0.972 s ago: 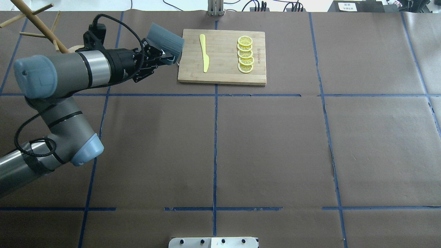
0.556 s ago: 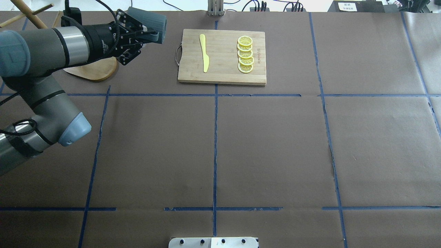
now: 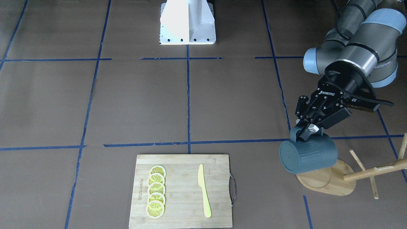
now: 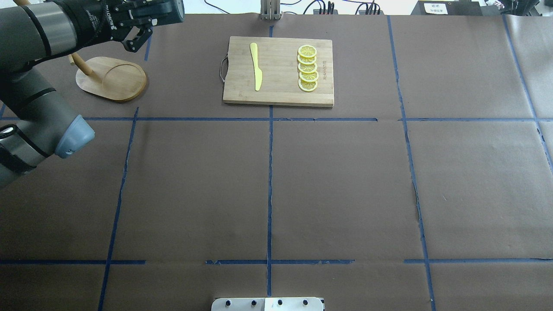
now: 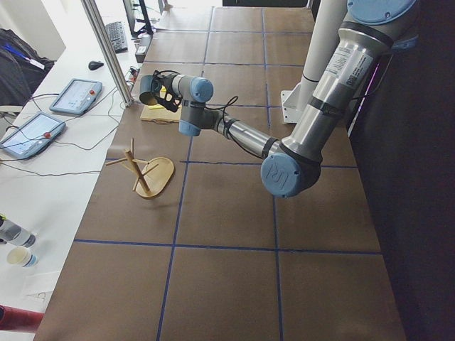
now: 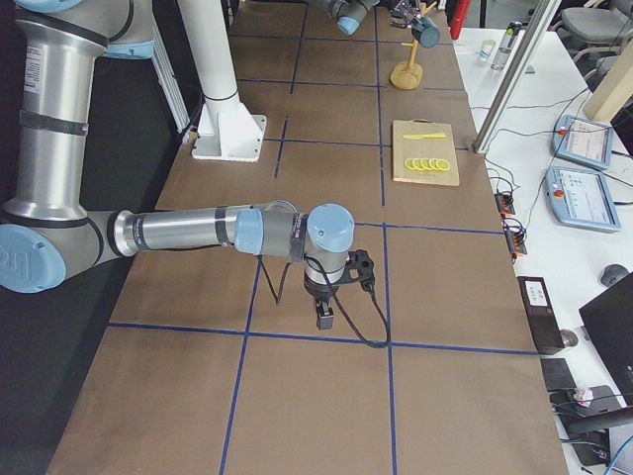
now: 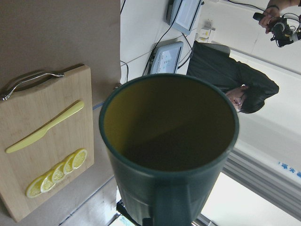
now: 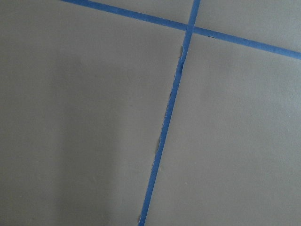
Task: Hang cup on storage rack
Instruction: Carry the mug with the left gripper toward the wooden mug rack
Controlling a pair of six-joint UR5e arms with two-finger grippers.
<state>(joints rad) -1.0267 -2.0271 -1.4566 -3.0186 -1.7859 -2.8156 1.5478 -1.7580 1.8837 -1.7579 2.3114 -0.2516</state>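
Left gripper (image 3: 304, 131) clamped on the handle of the cup (image 3: 308, 157). The cup, on its side, has travelled from the cutting board (image 3: 181, 190) toward the robot's left and now hangs between the board and the storage rack (image 3: 334, 187). Peg alignment judged next. Right gripper (image 6: 323, 319): state cannot be told.

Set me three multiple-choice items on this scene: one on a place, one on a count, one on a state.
1. The yellow knife lies: A on the cutting board; B beside the board; C under the board.
2. Lemon slices on the board: A three; B five; C seven.
3. The left gripper is: A open; B shut on the cup; C out of view.
Answers: 1 A, it lies flat on the board. 2 B, five overlap in a row. 3 B, its fingers clamp the cup's handle.
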